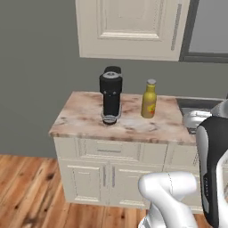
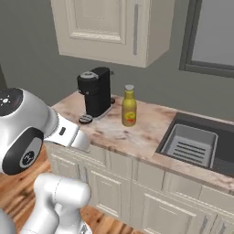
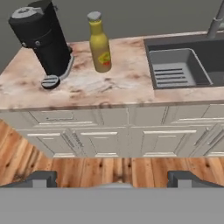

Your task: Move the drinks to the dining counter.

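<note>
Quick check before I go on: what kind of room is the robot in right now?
A home kitchen, by the look of it: a marble-patterned counter over cream cabinets, with a sink, a black coffee machine and a mustard-yellow bottle standing on it, and a cream wall cupboard above.

The counter (image 1: 133, 127) had a polished brown-and-cream marble look over cream painted panelled drawers (image 3: 109, 117). The bottle (image 1: 149, 99) looked like smooth mustard-yellow plastic with a grey cap. The coffee machine (image 1: 111, 95) was matt black. The sink (image 2: 192, 141) looked like dull grey metal. The floor (image 1: 26, 191) was glossy wood.
</note>
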